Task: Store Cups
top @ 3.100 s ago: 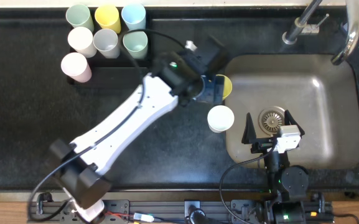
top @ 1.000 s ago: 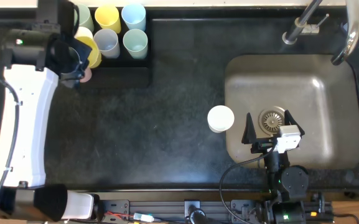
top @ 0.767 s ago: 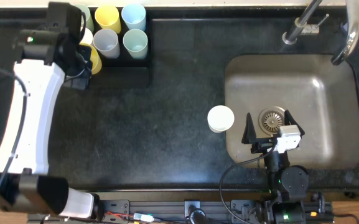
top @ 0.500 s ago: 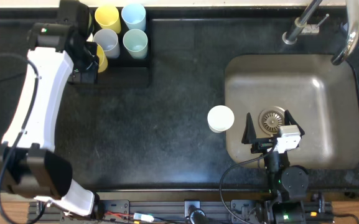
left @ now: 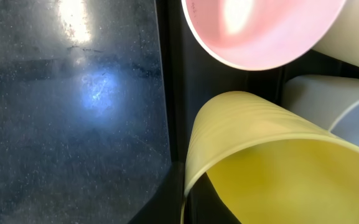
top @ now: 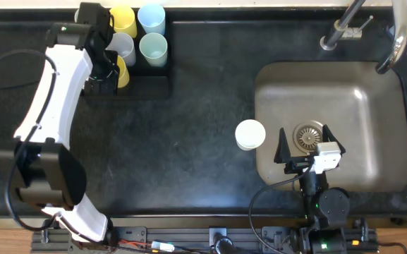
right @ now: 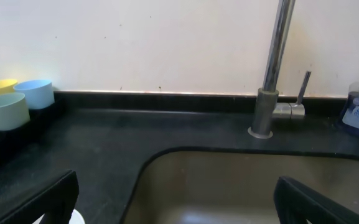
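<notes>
Black speckled stone bench [top: 189, 155]; inset stainless steel sink [top: 372, 169], right jaws spread empty over it; black cup tray [top: 150, 86] at the bench's back, where left jaws clench a tilted yellow plastic cup [left: 279, 168] beside a pink plastic cup [left: 266, 25], placing step in hand, likely needing uprighting, lowering and release; white plastic cup [top: 250, 134] at the sink's rim, not yet stored.

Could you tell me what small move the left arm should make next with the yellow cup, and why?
Probably lower the yellow cup straight down into the black tray and only then open the left gripper. The cup is just inside the tray's edge beside the pink cup, in the row that has free room, but I cannot tell whether it is seated yet.
</notes>
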